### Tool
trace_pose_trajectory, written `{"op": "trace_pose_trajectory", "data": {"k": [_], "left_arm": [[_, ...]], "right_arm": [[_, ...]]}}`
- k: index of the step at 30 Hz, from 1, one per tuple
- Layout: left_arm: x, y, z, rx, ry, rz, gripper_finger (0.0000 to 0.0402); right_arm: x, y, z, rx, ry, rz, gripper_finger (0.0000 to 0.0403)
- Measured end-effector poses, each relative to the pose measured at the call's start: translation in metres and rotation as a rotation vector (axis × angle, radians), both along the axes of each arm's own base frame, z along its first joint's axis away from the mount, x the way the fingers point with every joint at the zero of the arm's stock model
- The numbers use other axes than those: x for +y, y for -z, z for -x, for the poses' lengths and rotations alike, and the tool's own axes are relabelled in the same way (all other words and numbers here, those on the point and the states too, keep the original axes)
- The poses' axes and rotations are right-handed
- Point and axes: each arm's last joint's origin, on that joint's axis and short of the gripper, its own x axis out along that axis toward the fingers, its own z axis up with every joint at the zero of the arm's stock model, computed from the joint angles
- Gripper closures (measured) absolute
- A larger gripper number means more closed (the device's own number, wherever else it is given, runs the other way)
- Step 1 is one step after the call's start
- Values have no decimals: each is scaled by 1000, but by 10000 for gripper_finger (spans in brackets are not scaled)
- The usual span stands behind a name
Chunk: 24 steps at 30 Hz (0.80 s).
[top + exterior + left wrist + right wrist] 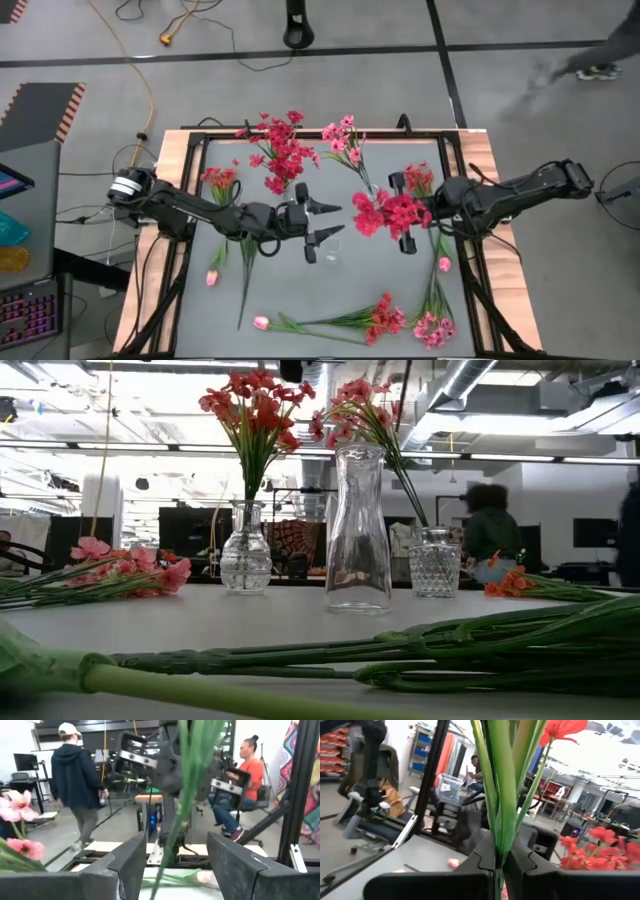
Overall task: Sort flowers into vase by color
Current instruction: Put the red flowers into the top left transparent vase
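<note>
My right gripper [400,214] hovers right of the table's middle, shut on a red flower spray [382,212] with a green stem. My left gripper [338,220] faces it from the left, open and holding nothing. In the left wrist view that stem [176,815] shows beyond the gap between my left fingers, apart from them. An empty tall clear vase [358,530] stands on its base mid-table. A round vase [246,555] holds red flowers [280,155]. A small cut-glass vase [435,565] holds pink flowers [343,138]. My right gripper pinches the spray's green stems [498,840] between its two fingers [485,855]. The fingers reach in about level from the table's right and lie across the stems. The spray stands roughly upright with its red blossoms [562,727] above, lifted clear of the table.
Loose flowers lie on the grey mat: a red spray [385,315] and a pink spray [435,327] at the near right, tulips [262,322] [212,277] [443,264], and an orange-red spray [218,180] at the left. A black frame [455,170] borders the table. People [75,780] are in the room beyond.
</note>
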Motion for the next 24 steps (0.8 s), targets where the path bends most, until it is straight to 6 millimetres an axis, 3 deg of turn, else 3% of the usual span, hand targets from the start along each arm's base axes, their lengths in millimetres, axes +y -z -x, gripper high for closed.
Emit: {"op": "trace_pose_trajectory", "data": {"k": [8,16,20,24], "left_arm": [[-1,-3,-14,8,7,-18,205],[0,-3,-15,34,-23,-26,207],[0,0,-15,65,-43,-34,234],[1,0,-15,59,-58,-31,289]], "right_arm": [[0,13,-25,-12,14,-26,364],[3,25,-44,-32,13,-30,364],[2,26,-44,-30,18,-31,364],[1,26,-44,-27,19,-32,362]]}}
